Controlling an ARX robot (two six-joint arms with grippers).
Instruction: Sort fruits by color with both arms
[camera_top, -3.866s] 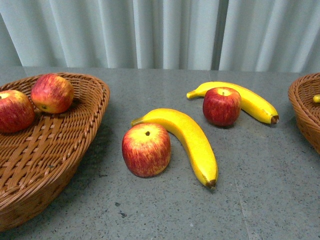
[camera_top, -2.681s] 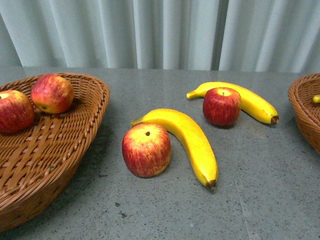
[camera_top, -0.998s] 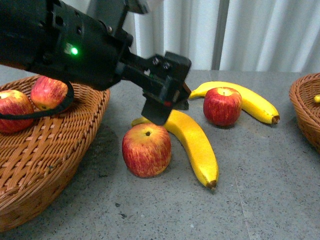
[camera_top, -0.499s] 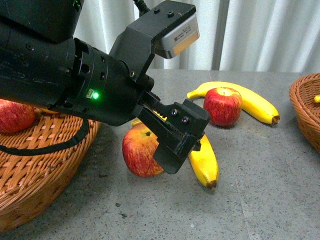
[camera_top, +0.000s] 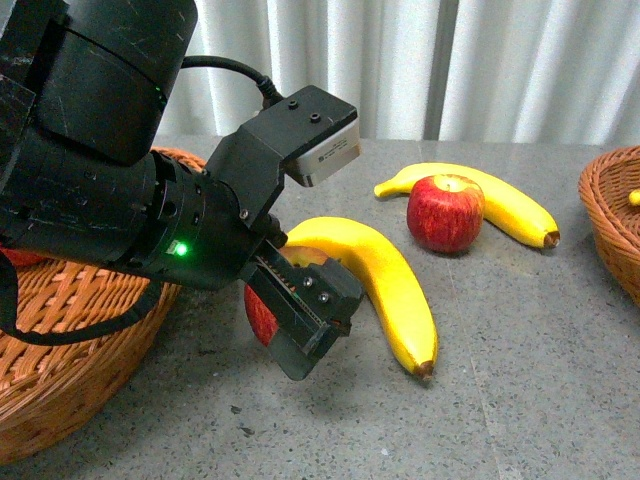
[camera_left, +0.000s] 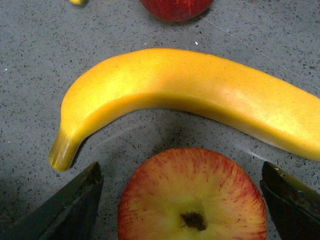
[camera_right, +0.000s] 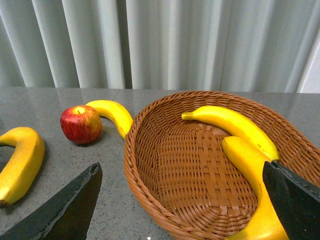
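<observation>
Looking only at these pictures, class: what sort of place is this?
Probably a robot test setup: a grey speckled table, a plain pale curtain as backdrop, and the left arm beside a wicker basket.

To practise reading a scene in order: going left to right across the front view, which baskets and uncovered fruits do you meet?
The left basket → near banana → far apple → far banana → right basket.
</observation>
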